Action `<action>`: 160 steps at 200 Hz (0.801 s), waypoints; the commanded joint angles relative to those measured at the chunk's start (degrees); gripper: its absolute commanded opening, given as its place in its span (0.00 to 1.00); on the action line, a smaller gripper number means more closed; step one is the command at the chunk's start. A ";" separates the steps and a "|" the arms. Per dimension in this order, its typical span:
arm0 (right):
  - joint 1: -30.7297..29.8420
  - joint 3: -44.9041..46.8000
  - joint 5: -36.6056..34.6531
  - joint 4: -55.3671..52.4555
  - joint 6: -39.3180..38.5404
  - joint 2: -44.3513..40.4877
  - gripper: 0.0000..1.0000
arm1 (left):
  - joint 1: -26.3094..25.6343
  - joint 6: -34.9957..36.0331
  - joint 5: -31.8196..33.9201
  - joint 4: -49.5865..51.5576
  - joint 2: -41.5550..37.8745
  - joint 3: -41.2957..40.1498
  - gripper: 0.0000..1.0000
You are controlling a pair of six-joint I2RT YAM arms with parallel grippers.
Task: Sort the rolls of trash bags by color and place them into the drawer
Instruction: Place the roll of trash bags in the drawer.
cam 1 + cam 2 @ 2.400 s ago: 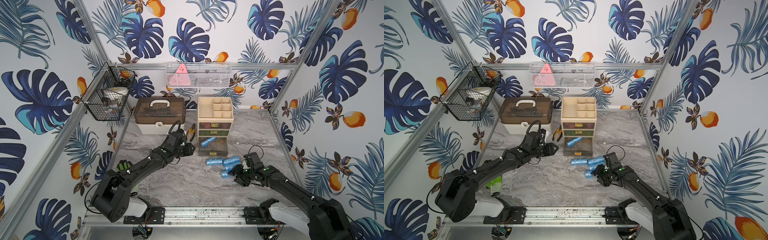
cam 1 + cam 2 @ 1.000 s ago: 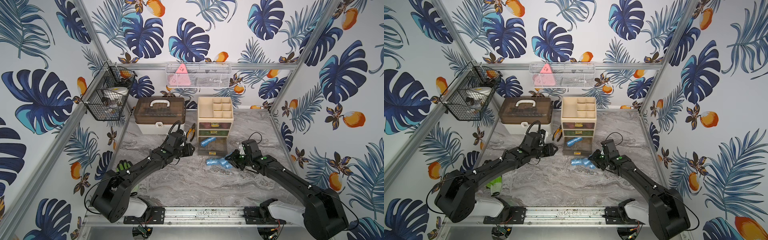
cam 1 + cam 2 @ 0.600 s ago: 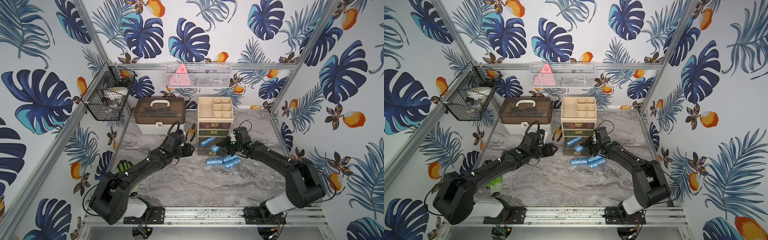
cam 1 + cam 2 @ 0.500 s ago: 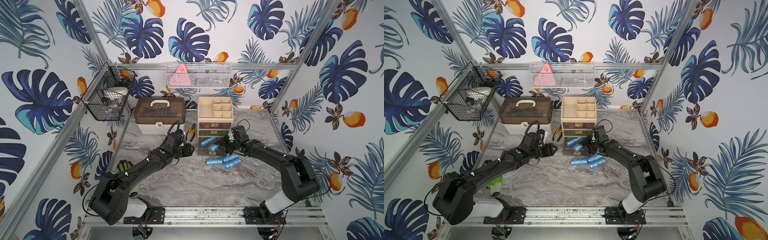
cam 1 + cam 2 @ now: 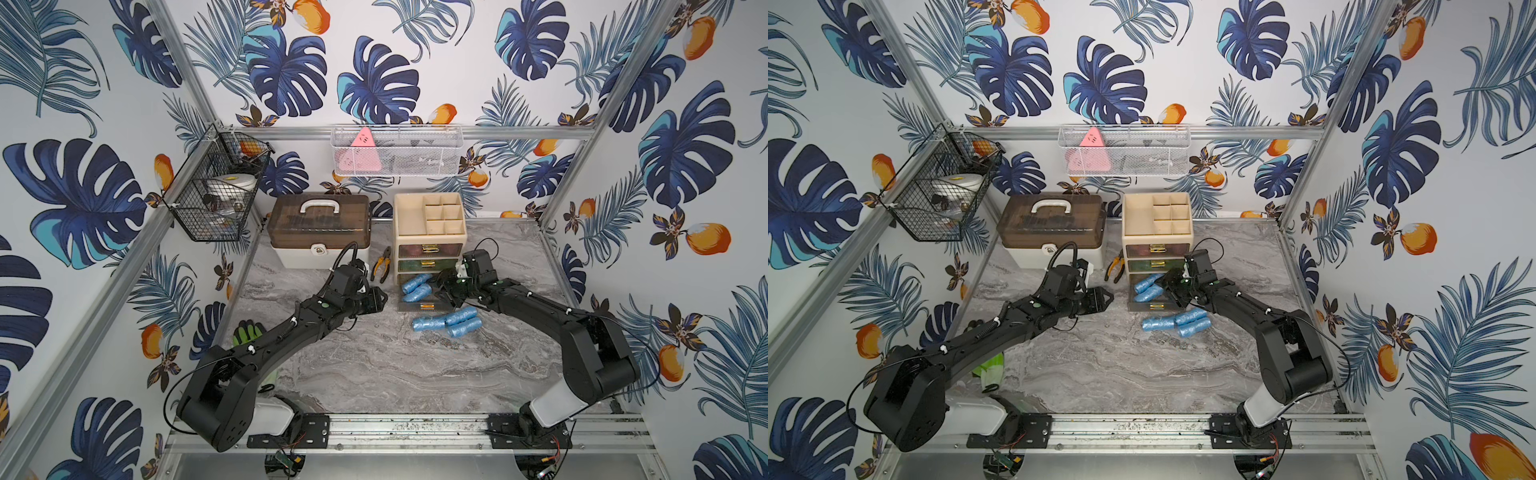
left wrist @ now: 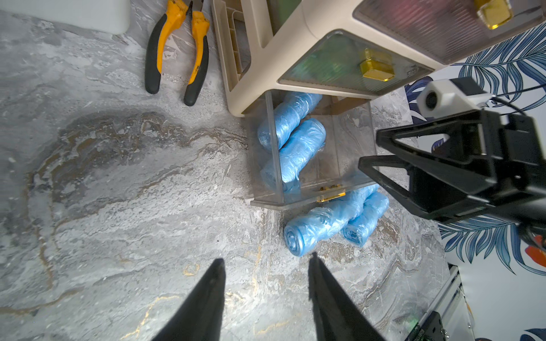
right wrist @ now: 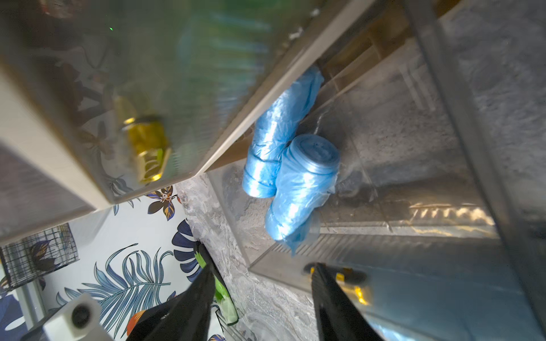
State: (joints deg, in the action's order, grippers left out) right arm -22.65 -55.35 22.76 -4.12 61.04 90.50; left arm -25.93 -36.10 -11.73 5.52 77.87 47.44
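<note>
Right pincer (image 6: 369,150) open, empty, over the drawer (image 6: 295,202) holding two blue rolls (image 6: 295,138); left pincer (image 6: 266,258) open too. Three rolls (image 6: 325,221) on the worktop (image 6: 118,206) at the drawer's six o'clock could scatter if a retreating arm clips them

Top views high, wide, looking down; wrist views close, both facing drawer (image 6: 350,147).

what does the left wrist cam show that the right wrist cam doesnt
Only the left wrist view: the pliers beside the cabinet, and the loose blue rolls on the table in front of the drawer. Only the right wrist view: the wire basket on the left wall. Both: the open bottom drawer holding two blue rolls, and the green drawer's gold handle.
</note>
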 commanded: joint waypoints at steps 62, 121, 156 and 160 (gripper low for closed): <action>2.16 9.99 -5.89 -13.78 -8.54 -15.92 0.59 | 0.19 0.26 -0.30 -0.33 -0.43 0.38 0.50; 8.23 19.86 -2.94 -13.50 -9.19 -18.60 0.56 | 0.18 -0.02 -0.52 -0.71 -0.43 0.37 0.50; 10.40 21.86 -2.44 -11.78 -9.21 -16.93 0.56 | 0.19 0.00 -0.40 -0.68 -0.48 -0.05 0.50; 10.58 21.95 -2.50 -11.62 -9.20 -16.66 0.56 | 0.18 -0.02 -0.40 -0.73 -0.50 -0.07 0.50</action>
State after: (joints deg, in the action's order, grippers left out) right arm -12.99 -33.98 19.62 -17.50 52.64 72.82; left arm -25.82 -36.12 -11.97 5.56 77.67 47.55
